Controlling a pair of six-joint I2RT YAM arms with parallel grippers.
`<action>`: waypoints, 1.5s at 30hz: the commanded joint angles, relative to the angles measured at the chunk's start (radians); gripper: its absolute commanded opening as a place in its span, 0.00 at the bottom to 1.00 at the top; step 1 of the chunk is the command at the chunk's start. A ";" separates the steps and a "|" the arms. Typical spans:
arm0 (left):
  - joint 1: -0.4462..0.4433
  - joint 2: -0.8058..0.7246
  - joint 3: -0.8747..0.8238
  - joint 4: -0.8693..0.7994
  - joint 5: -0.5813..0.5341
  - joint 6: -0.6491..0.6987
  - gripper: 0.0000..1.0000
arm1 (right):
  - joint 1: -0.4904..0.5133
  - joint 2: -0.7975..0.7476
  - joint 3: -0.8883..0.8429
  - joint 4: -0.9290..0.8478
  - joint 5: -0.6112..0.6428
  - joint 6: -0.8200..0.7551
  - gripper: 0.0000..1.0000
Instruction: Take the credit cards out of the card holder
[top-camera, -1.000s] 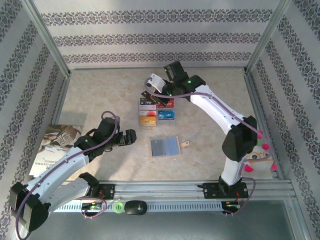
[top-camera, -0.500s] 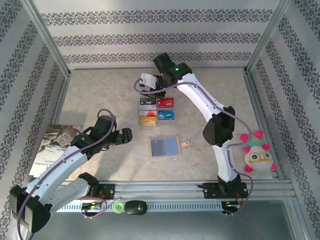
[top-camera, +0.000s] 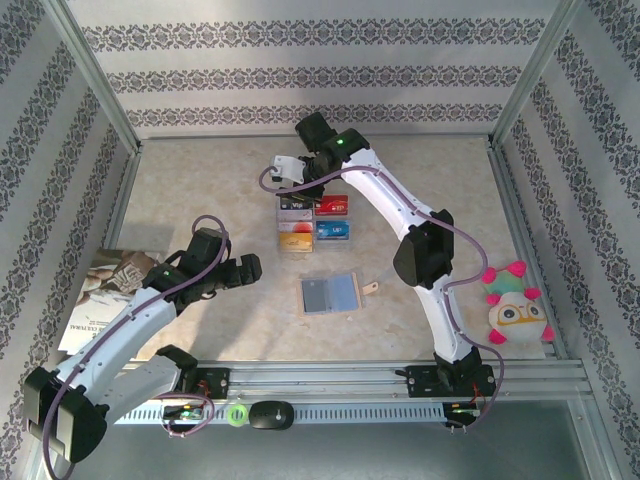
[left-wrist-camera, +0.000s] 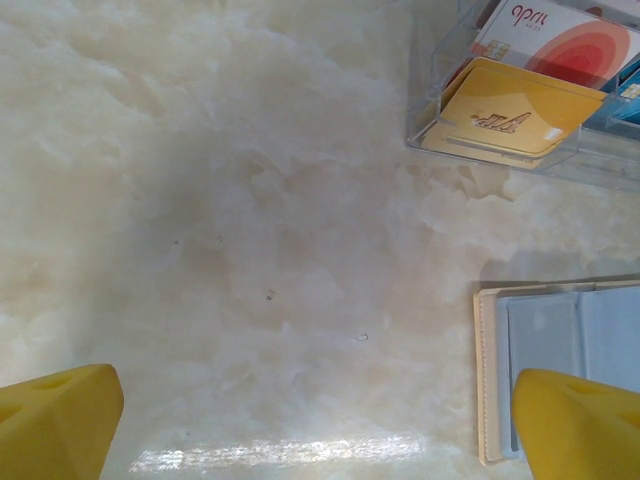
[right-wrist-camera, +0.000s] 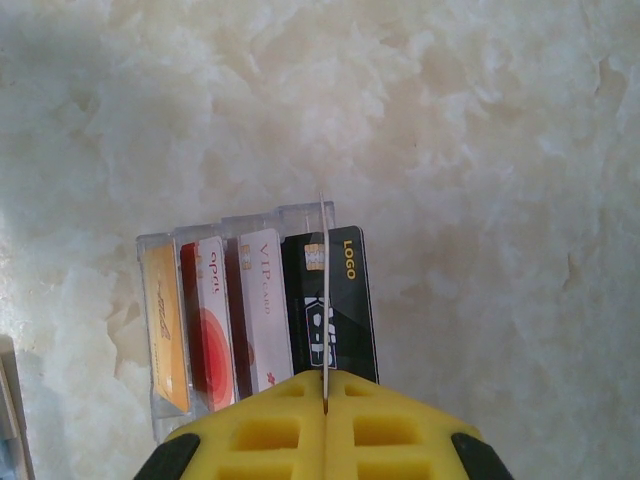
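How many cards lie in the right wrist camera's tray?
4, left to right: yellow card, red-and-white card, white VIP card, black LOGO card. Right gripper, pinching another card, may hide more.

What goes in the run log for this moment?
left gripper: open, hovering beside card holder | right gripper: shut on card over clear tray | card holder: open flat on table
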 joint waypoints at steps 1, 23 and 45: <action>0.016 -0.013 0.005 0.013 0.022 0.032 1.00 | 0.002 -0.017 0.012 -0.014 -0.023 -0.020 0.00; 0.058 -0.128 -0.068 0.315 0.244 0.002 1.00 | -0.078 -0.439 -0.488 0.082 -0.314 0.193 0.00; 0.060 -0.055 0.006 0.185 0.195 0.033 1.00 | -0.017 -0.183 -0.451 -0.063 0.110 0.052 0.00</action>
